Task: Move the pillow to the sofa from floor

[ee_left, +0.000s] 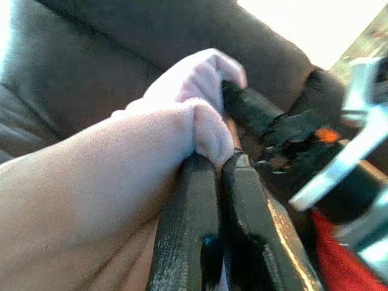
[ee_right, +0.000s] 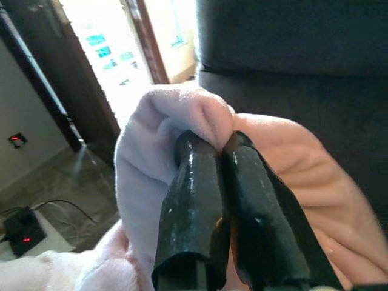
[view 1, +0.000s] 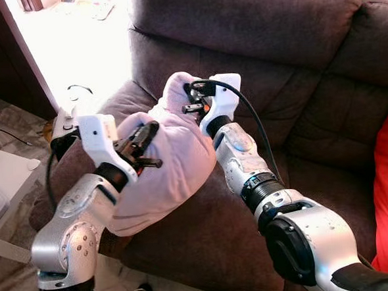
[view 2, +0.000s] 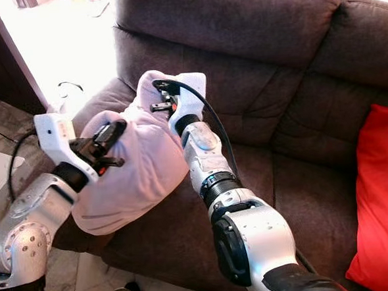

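Observation:
A pale pink pillow [view 1: 172,160] hangs between my two grippers above the front edge of the brown sofa [view 1: 298,132]. My left gripper [view 1: 147,132] is shut on a fold at its near left side, the fingers [ee_left: 200,212] pinching the cloth. My right gripper [view 1: 189,93] is shut on the pillow's far top corner, where its fingers [ee_right: 206,200] squeeze a bunched fold. The pillow [view 2: 139,165] sags down toward the sofa seat and armrest.
A red cushion [view 2: 382,200] leans at the sofa's right end. A white low table [view 1: 5,183] with cables stands on the floor to the left. Bright light falls through a doorway [view 1: 62,35] behind the sofa's left armrest.

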You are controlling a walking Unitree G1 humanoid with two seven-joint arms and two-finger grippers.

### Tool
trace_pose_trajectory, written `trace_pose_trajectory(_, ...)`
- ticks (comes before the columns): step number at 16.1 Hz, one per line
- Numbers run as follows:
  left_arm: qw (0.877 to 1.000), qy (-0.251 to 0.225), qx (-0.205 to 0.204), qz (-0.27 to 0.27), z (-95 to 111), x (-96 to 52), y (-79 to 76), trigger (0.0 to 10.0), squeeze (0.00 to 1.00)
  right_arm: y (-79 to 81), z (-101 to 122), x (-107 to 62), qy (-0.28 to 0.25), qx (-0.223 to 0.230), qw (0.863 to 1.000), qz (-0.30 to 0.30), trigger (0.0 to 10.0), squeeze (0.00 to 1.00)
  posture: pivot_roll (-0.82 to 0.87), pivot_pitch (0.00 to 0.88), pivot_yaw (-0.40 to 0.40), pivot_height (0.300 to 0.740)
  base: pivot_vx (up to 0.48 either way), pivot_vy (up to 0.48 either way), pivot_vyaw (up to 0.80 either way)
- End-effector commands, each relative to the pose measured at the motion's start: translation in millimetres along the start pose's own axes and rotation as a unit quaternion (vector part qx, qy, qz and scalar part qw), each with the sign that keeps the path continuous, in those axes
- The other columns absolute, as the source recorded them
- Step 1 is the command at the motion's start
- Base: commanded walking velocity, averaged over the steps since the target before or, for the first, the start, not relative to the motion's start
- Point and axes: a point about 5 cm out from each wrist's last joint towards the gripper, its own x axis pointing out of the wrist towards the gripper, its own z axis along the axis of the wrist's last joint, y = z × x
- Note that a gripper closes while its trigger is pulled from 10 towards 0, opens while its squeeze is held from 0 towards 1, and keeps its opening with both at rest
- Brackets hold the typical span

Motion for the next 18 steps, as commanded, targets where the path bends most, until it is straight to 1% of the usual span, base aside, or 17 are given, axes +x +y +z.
trace_pose_trajectory(1, 0.993, -0.020, -0.002, -0.114, 10, 8.3, -38.7, 10.0, 0.00, 18.9, -8, 2.0, 0.024, -0.018, 0.999, 0.033, 10.0, 0.00, 0.22, 0.194, -0.150, 0.740, 0.000, 0.000, 0.00)
trace_pose_trajectory(2, 0.991, -0.012, -0.004, -0.134, 8, 5.5, -43.1, 10.0, 0.00, 12.0, -8, 2.0, 0.032, -0.023, 0.999, 0.010, 10.0, 0.00, 0.23, 0.196, -0.149, 0.740, 0.000, 0.000, 0.00)
trace_pose_trajectory(5, 0.991, 0.001, -0.005, -0.132, 2, 1.2, -41.2, 10.0, 0.00, 2.8, -14, -0.7, 0.058, -0.029, 0.998, -0.026, 10.0, 0.00, 0.23, 0.199, -0.148, 0.740, 0.000, 0.000, 0.00)
trace_pose_trajectory(8, 0.992, 0.002, -0.001, -0.125, 3, -0.8, -37.4, 10.0, 0.00, 6.9, -16, -0.8, 0.058, -0.025, 0.998, -0.019, 10.0, 0.00, 0.23, 0.203, -0.153, 0.740, 0.000, 0.000, 0.00)
trace_pose_trajectory(12, 0.990, 0.006, 0.005, -0.143, 4, -9.4, -38.1, 10.0, 0.00, 13.3, -16, 0.5, 0.056, -0.025, 0.998, -0.006, 10.0, 0.00, 0.23, 0.209, -0.161, 0.740, 0.000, 0.000, 0.00)
trace_pose_trajectory(15, 0.986, 0.027, 0.015, -0.162, -4, -14.3, -40.5, 10.0, 0.00, 16.9, -17, 0.0, 0.055, -0.022, 0.998, 0.009, 10.0, 0.00, 0.23, 0.210, -0.166, 0.740, 0.000, 0.000, 0.00)
trace_pose_trajectory(16, 0.986, 0.038, 0.023, -0.158, -9, -14.7, -39.2, 10.0, 0.00, 18.3, -19, -0.4, 0.057, -0.024, 0.998, 0.015, 10.0, 0.00, 0.22, 0.209, -0.167, 0.740, 0.000, 0.000, 0.00)
trace_pose_trajectory(18, 0.988, 0.047, 0.023, -0.145, -14, -13.8, -36.5, 10.0, 0.00, 19.9, -22, -1.6, 0.063, -0.031, 0.997, 0.024, 10.0, 0.00, 0.22, 0.207, -0.168, 0.740, 0.000, 0.000, 0.00)
